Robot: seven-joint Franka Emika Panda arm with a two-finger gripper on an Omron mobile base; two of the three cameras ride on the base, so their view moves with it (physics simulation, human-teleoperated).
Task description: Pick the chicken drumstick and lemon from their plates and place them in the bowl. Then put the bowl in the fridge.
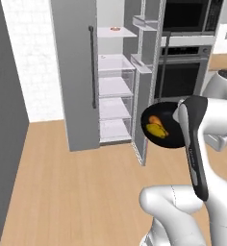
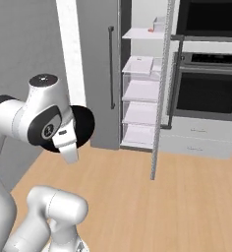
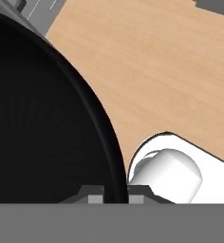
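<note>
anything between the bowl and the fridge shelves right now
Nothing visible. The fridge door stands open, its white shelves exposed, with bare wood floor between. The hand grips the black bowl by its rim, with the chicken drumstick and lemon inside.

Matt black bowl, smooth grey fridge, light wood-grain floor.

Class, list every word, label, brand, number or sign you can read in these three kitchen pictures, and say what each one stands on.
No text reads clearly anywhere.
Pale lettering along the dark strip of the white robot arm: too blurred to read.
Small mark on the arm's dark round joint: too small to read.
Tall grey fridge, black wall oven, round black bowl: no lettering visible.
</note>
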